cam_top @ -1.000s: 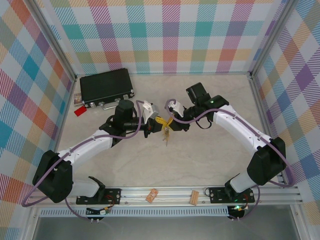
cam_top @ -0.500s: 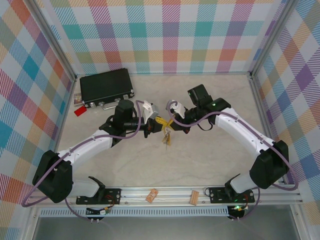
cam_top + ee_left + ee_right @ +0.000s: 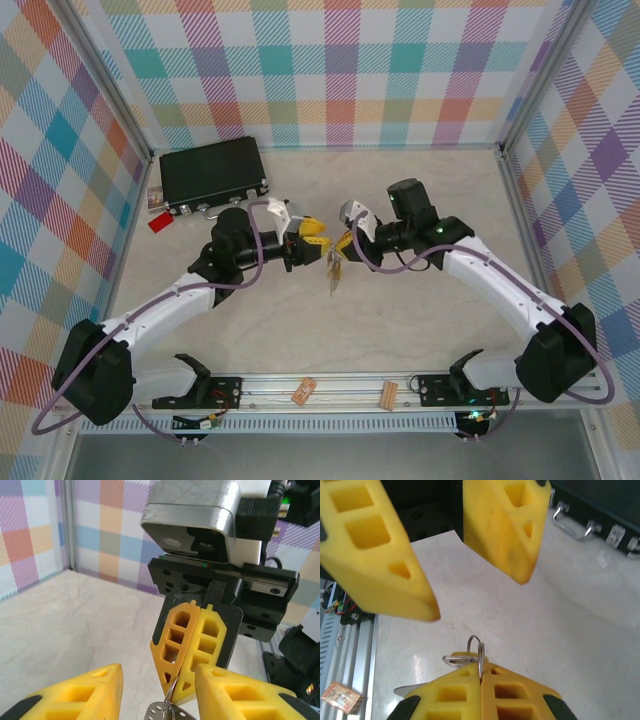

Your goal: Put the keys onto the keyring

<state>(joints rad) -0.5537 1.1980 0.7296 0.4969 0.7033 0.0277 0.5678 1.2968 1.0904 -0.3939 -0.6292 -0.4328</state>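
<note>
Above the table's middle: the two grippers are met nose to nose, clear of the table (image 3: pixel 420 330).
Right gripper (image 3: pixel 480 692): pressed together, with the keyring (image 3: pixel 478 652) pinched between its yellow fingers so that the thin grey loop is stood up past the tips.
Left gripper (image 3: pixel 157 692): fingers parted, nothing held; the gap is faced toward the right gripper's tips.
Keyring to left gripper: the loop is seen low in the opening between the two parted fingers in the left wrist view; whether it is touched cannot be told.
Keys (image 3: pixel 333 270): hung in a small cluster below the right gripper's tips, off the table. They appear to be threaded on the loop, though their number is too small to be made out.
Black case (image 3: pixel 210 175): laid at the far left corner, well apart from the grippers.
Red tag (image 3: pixel 160 222): laid beside the case's near left corner.
Wooden clips (image 3: pixel 303 392): set on the rail at the near edge.
</note>
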